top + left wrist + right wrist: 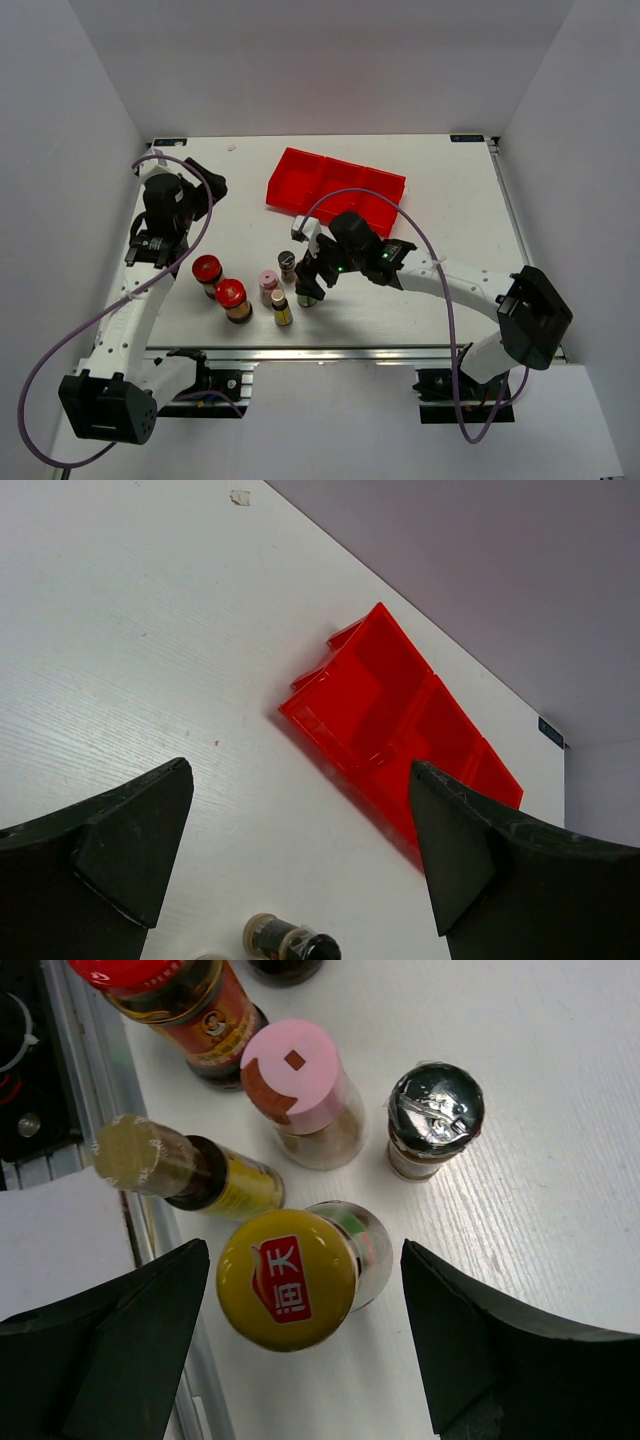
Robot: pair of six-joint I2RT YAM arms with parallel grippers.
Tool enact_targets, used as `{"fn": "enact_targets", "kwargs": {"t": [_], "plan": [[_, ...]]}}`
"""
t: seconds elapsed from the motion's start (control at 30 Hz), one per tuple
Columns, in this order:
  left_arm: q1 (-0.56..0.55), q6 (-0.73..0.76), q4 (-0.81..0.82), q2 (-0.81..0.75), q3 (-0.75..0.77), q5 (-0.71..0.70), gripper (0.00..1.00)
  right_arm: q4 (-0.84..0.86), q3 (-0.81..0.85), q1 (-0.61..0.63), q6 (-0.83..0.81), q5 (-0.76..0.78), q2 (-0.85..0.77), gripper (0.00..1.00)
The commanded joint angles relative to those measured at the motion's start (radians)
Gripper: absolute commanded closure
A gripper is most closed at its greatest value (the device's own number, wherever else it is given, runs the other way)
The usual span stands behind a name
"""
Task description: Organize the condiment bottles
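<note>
Six condiment bottles stand in a cluster near the table's front. Two squat red-lidded jars (207, 268) (231, 293) are on the left. The pink-capped (268, 280), dark-capped (287, 262) and pale-capped (279, 300) bottles are beside them. My right gripper (312, 280) is open, its jaws on either side of the yellow-capped bottle (287, 1280) without touching it. The right wrist view also shows the pink cap (293, 1075), dark cap (435, 1110), pale cap (135, 1152) and one jar (160, 980). My left gripper (205, 180) is open and empty at the back left.
A red three-compartment tray (335, 185) lies at the back middle, also in the left wrist view (400, 710). The metal rail of the table's front edge (350, 352) runs just in front of the bottle cluster. The dark-capped bottle (295, 942) shows below my left gripper (300, 850).
</note>
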Motion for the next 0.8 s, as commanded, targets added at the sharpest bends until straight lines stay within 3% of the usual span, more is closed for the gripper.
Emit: {"fn": "enact_targets", "kwargs": {"t": [0.0, 0.2, 0.37, 0.6, 0.77], "plan": [[0.001, 0.01, 0.003, -0.016, -0.008, -0.008, 0.02, 0.048, 0.045, 0.014, 0.012, 0.068, -0.003, 0.18], [0.001, 0.002, -0.002, -0.013, -0.008, -0.033, 0.02, 0.102, 0.013, 0.023, 0.015, 0.13, -0.008, 0.21], [0.001, 0.002, -0.005, -0.019, -0.008, -0.037, 0.02, 0.103, 0.026, 0.032, 0.009, 0.133, 0.007, 0.32], [-0.001, -0.001, -0.005, -0.019, -0.011, -0.05, 0.02, 0.083, 0.02, 0.036, 0.007, 0.16, -0.016, 0.61], [-0.001, -0.001, -0.003, -0.019, -0.008, -0.05, 0.02, 0.086, 0.017, 0.036, 0.038, 0.197, -0.052, 0.68]]}}
